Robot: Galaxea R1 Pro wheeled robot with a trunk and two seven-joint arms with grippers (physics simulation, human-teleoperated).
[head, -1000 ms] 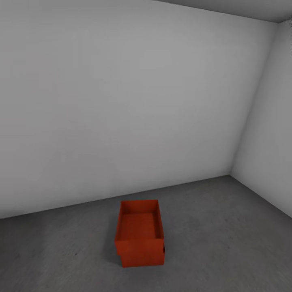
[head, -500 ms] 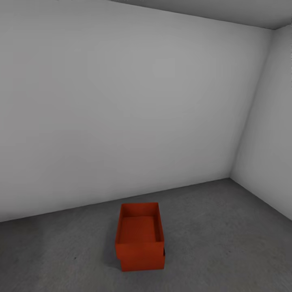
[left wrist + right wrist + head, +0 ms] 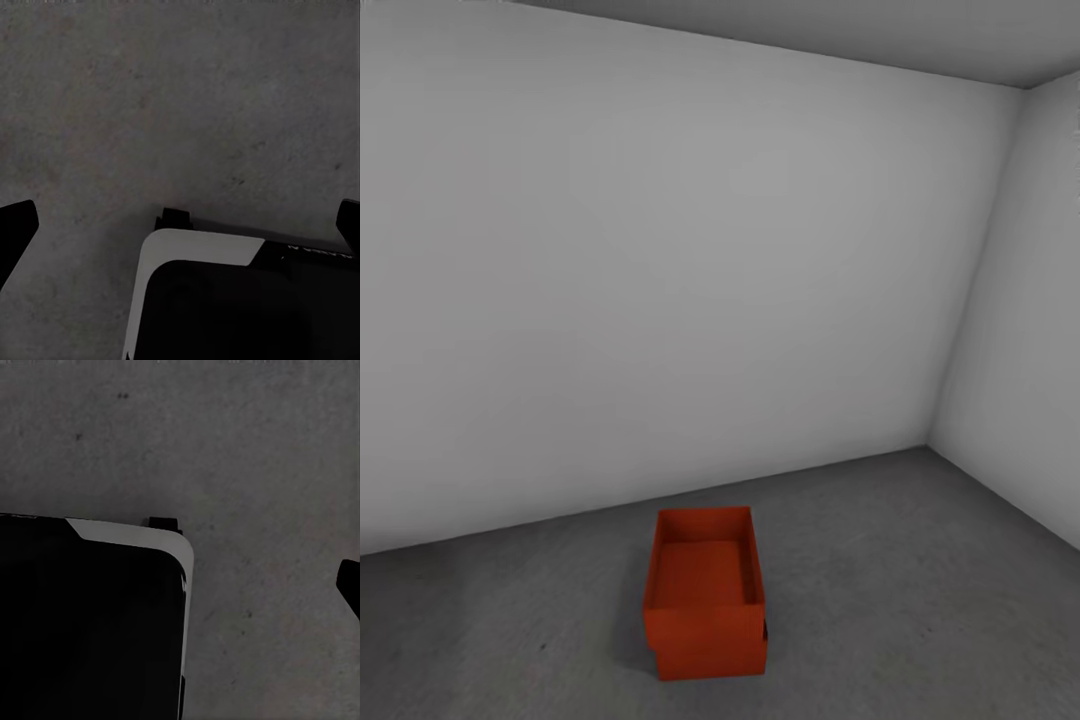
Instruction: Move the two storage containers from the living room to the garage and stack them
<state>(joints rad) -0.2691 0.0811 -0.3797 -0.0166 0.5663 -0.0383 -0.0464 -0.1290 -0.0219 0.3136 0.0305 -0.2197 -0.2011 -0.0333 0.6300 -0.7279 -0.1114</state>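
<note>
Camera tilted up; stacked containers (image 3: 705, 595) unmoved

This is a bare garage or storage room, not a lived-in room. The walls (image 3: 660, 300) are plain pale grey with nothing on them, they meet in a corner at the right, and the floor (image 3: 920, 590) is dull grey concrete with small dark specks. The only things standing on the floor are the orange-red storage containers (image 3: 705, 595), one stacked on the other.
</note>
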